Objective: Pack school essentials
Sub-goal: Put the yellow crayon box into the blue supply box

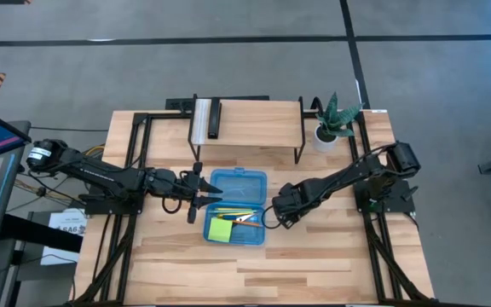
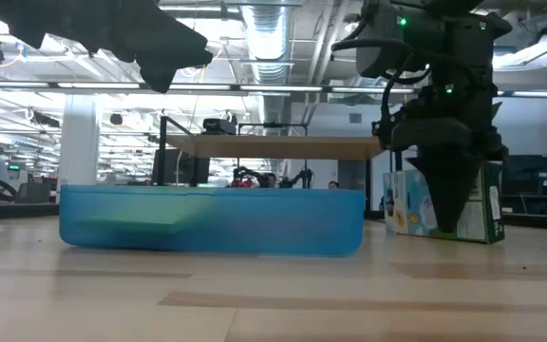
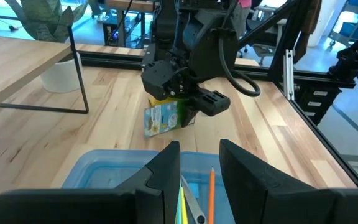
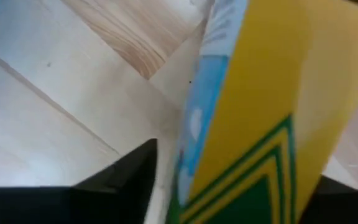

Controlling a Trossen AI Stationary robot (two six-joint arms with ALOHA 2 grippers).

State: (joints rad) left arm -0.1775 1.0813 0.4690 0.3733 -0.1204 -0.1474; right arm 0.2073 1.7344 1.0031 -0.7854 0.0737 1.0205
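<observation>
- In the low view the blue translucent case (image 2: pixel 212 220) sits nearest on the wooden table (image 2: pixel 273 294), its long wall facing the camera.
- Just past the case's right end in that view, the right gripper (image 2: pixel 454 204) points straight down, and the crayon box (image 2: pixel 490 211) stands upright on the table, showing on both sides of it.
- The right wrist view is filled by the yellow and green face of the crayon box (image 4: pixel 272 118), with one dark finger (image 4: pixel 126 171) on one side and a dark edge at the far side; the claw is spread around the box, and whether it already presses on it cannot be told.
- From above, the case (image 1: pixel 236 207) lies at the table's middle, holding the lime-green sticky-note pad (image 1: pixel 221 229), the pencils (image 1: pixel 239 213) and the scissors (image 1: pixel 250 220).
- The left gripper (image 1: pixel 208 202) reaches over the case's left edge; the left wrist view shows its two fingers (image 3: pixel 166 171) slightly apart with nothing between them, above an orange pencil (image 3: pixel 211 202).
- Farther back stand a raised wooden shelf (image 1: pixel 250 124) and a potted plant (image 1: pixel 335 124) at the table's far right corner.
</observation>
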